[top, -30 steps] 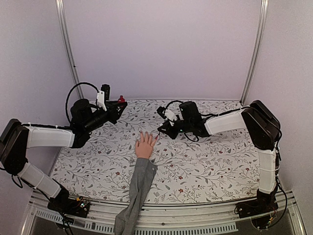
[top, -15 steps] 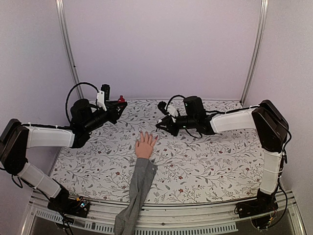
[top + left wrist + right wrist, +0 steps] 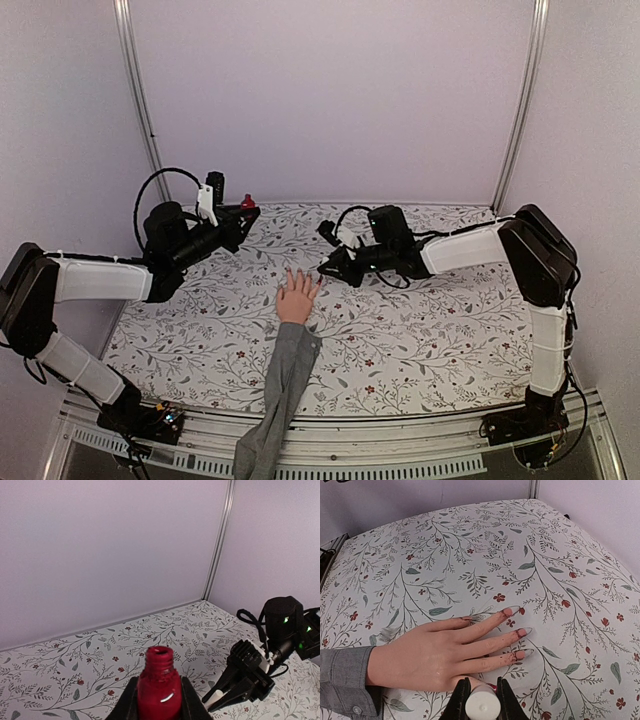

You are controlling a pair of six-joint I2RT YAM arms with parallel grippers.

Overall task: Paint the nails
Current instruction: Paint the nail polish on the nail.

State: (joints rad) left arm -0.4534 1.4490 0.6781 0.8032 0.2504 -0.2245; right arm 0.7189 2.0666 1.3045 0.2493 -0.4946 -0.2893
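Now mid-painting, by the look of it: right gripper (image 3: pixel 482 696) is clamped on the white brush cap (image 3: pixel 483 708), hovering at 2 o'clock of the mannequin hand (image 3: pixel 296 297). The nails (image 3: pixel 522 632) show red smears. Left gripper (image 3: pixel 160 703) pinches the open red polish bottle (image 3: pixel 159 680) at 10 o'clock. Next probably needs a fine descent onto one nail.

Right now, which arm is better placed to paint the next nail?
Right. The right gripper holds the white cap just beside the fingers of the mannequin hand. The left gripper grips the open red bottle farther back, away from it.
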